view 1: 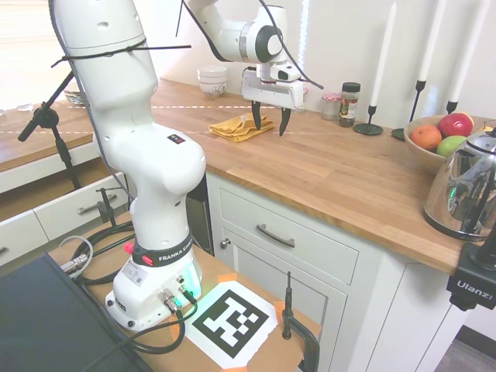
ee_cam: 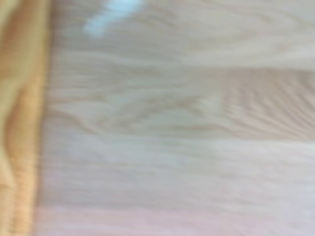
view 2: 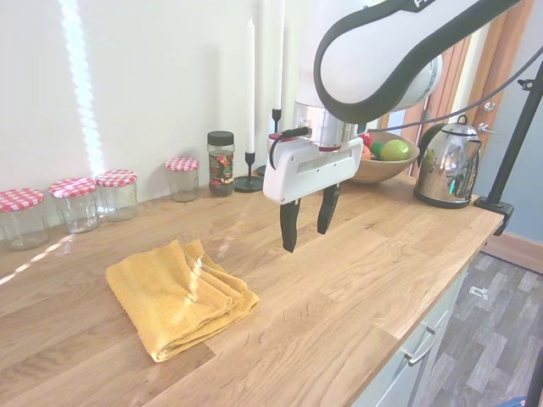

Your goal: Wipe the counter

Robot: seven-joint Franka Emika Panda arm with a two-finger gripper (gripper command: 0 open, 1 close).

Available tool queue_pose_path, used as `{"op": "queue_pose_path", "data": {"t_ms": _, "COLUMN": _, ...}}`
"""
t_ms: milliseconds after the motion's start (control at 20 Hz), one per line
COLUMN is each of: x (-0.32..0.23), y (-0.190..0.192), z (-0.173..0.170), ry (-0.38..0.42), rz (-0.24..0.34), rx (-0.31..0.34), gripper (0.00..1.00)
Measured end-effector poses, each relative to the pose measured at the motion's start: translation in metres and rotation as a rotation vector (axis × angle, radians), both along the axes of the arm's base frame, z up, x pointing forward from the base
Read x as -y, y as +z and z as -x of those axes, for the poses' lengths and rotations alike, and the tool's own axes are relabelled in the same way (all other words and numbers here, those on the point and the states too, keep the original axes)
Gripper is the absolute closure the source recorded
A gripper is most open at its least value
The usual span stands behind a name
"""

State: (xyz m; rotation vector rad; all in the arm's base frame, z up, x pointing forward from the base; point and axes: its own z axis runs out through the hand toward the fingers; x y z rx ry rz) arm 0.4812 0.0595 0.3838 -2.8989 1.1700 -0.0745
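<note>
The counter [view 1: 333, 174] is a long brown butcher-block top over white cabinets, also seen close in the second exterior view [view 2: 339, 288]. A folded yellow cloth [view 1: 240, 128] lies flat on it, clear in the second exterior view [view 2: 178, 297]; its blurred edge shows in the wrist view [ee_cam: 19, 123]. My gripper [view 1: 270, 122] hangs open and empty a little above the wood, just right of the cloth [view 2: 307, 227], fingers pointing down.
Glass jars with red checked lids [view 2: 81, 202] and a spice jar [view 2: 221, 163] line the wall. Black candlesticks [view 1: 370, 116], a fruit bowl [view 1: 438, 139] and a steel kettle [view 1: 469, 190] stand toward the counter's right end. Stacked white bowls [view 1: 212, 80] sit at the back.
</note>
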Motion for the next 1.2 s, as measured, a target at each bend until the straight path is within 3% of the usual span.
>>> {"op": "queue_pose_path", "data": {"t_ms": 750, "x": -0.117, "y": 0.024, "z": -0.065, "ry": 0.083, "rz": 0.045, "rx": -0.006, "gripper": 0.00}}
{"op": "queue_pose_path", "data": {"t_ms": 1200, "x": -0.190, "y": 0.003, "z": -0.088, "ry": 0.125, "rz": 0.112, "rx": -0.028, "gripper": 0.00}}
